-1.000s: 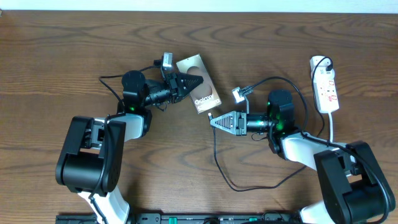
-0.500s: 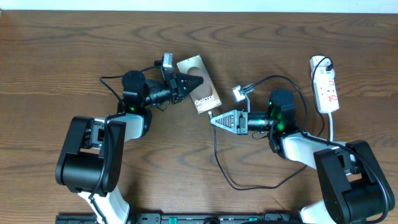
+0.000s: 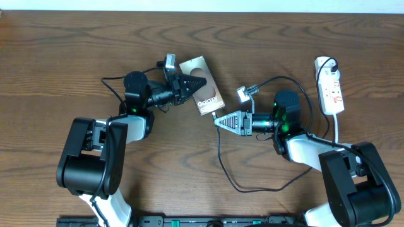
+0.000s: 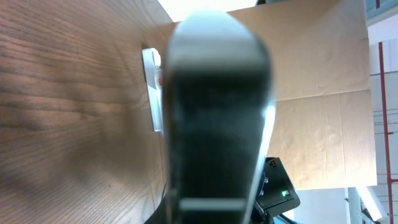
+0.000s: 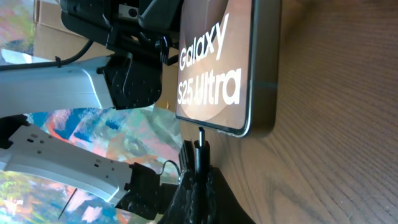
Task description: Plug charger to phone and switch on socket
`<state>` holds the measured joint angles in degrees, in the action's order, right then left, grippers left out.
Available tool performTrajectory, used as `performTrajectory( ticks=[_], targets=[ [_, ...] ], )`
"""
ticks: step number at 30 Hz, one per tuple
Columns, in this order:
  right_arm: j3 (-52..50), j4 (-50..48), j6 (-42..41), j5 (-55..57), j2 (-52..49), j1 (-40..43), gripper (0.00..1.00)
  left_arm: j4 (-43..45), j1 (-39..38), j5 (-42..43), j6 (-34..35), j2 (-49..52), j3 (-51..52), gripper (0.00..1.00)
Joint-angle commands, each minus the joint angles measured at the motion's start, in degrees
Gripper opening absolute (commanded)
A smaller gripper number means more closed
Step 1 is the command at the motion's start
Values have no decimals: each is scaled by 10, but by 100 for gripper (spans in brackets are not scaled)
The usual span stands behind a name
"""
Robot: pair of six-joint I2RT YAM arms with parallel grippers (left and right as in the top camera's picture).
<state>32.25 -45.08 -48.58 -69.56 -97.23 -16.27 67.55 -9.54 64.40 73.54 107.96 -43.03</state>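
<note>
Left gripper point(image 3: 199, 82) clamps phone point(image 3: 208, 99) edge; right gripper point(image 3: 216, 121) pinches charger point(image 5: 199, 155) tip just below phone; port contact unclear, left wrist view blurred.

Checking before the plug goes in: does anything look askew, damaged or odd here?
Nothing damaged or spilled. The phone is held diagonally above the table by the left end effector; the charger tip in the right end effector points at its short edge, not yet inserted.
</note>
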Motion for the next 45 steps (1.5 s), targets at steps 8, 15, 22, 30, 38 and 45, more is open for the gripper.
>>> performTrajectory(
  ticks=[8,15,22,30,38,45],
  targets=[
    [9,19,11,6,-4,8,1,9,-2,11,3,-8,-11,7],
    [9,18,9,6,-4,9,1,9,-2,11,2,-8,-11,7],
    [9,18,5,6,-4,9,1,9,-2,11,2,-8,-11,7],
    [9,11,4,-5,-4,9,1,8,-2,9,0,-8,-11,7],
    [9,9,4,-5,-4,8,1,8,-2,7,0,-8,-11,7],
    [9,7,4,-5,-4,8,1,7,-2,5,0,-8,-11,7]
  ],
)
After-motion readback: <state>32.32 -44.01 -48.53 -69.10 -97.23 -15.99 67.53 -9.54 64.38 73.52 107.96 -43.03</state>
